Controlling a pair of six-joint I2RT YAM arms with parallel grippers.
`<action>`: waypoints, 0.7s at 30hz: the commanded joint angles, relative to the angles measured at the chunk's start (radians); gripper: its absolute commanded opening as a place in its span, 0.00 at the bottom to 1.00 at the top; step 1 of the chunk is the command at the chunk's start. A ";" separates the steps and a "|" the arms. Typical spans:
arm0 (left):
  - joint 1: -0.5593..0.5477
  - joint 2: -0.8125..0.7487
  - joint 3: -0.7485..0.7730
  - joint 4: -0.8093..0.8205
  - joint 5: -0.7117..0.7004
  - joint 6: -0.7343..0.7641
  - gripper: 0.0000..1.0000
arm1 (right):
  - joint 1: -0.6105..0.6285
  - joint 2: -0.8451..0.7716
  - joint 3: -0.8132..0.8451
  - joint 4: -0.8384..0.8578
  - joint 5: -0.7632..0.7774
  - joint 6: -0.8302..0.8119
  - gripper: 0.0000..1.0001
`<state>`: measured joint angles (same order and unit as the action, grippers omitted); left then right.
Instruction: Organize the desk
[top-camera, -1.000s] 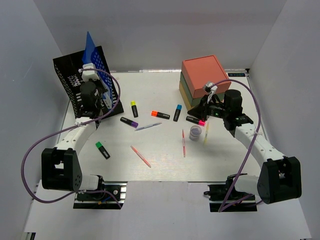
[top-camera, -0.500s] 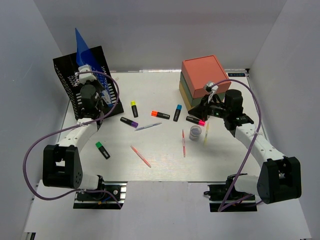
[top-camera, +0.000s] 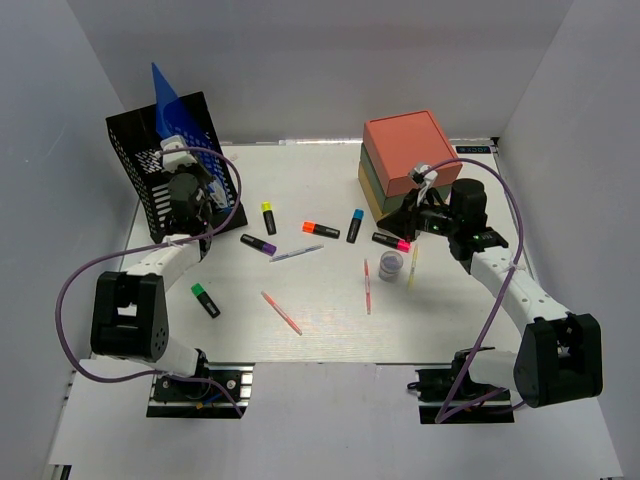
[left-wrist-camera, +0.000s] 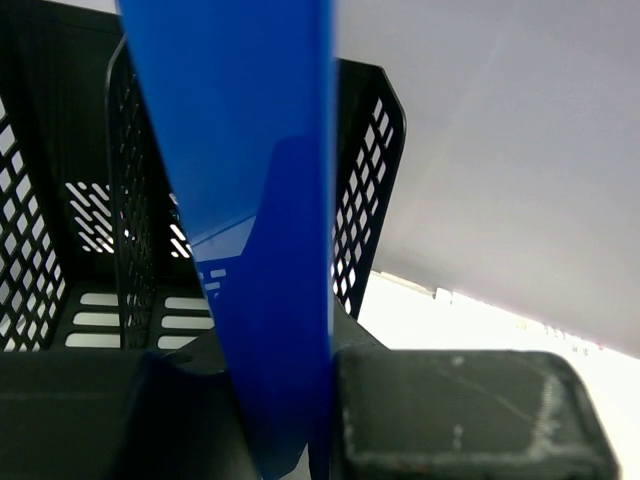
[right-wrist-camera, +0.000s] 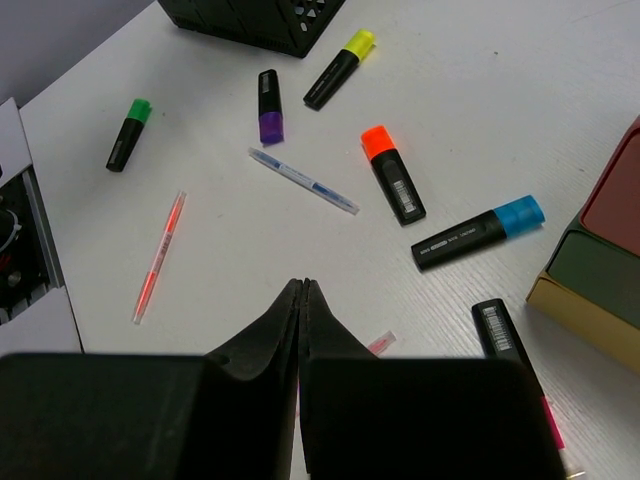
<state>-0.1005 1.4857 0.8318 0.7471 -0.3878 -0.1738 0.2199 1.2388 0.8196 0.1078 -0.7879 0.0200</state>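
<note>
The white desk (top-camera: 330, 325) holds scattered highlighters: yellow (top-camera: 268, 217), purple (top-camera: 258, 243), orange (top-camera: 321, 229), blue (top-camera: 355, 225), pink (top-camera: 391, 241) and green (top-camera: 205, 300). Several thin pens lie among them, one blue-white (top-camera: 296, 253). My left gripper (top-camera: 186, 178) is shut on a blue folder (top-camera: 165, 95), held upright in the black mesh file rack (top-camera: 135, 165). In the left wrist view the folder (left-wrist-camera: 240, 150) fills the gap between my gripper's (left-wrist-camera: 300, 405) fingers. My right gripper (top-camera: 405, 215) is shut and empty above the desk, also seen in its wrist view (right-wrist-camera: 303, 290).
The stacked orange, green and yellow drawer box (top-camera: 405, 150) stands at the back right, just behind my right gripper. A small jar (top-camera: 391, 265) stands near the pink highlighter. Grey walls close in the desk on three sides.
My left gripper has turned a little at the rack, and the blue folder's tip has swung left. The right arm has not moved.
</note>
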 joint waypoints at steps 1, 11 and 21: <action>-0.005 0.001 -0.004 0.072 -0.029 -0.021 0.00 | -0.008 -0.002 -0.008 0.043 -0.011 0.006 0.00; -0.005 0.034 0.044 0.095 -0.100 -0.020 0.00 | -0.008 0.005 -0.011 0.047 -0.016 0.008 0.00; -0.015 0.077 0.055 0.107 -0.100 0.007 0.00 | -0.008 0.021 -0.013 0.050 -0.014 0.006 0.00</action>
<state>-0.1101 1.5780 0.8455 0.8028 -0.4831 -0.1802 0.2157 1.2526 0.8158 0.1135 -0.7887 0.0200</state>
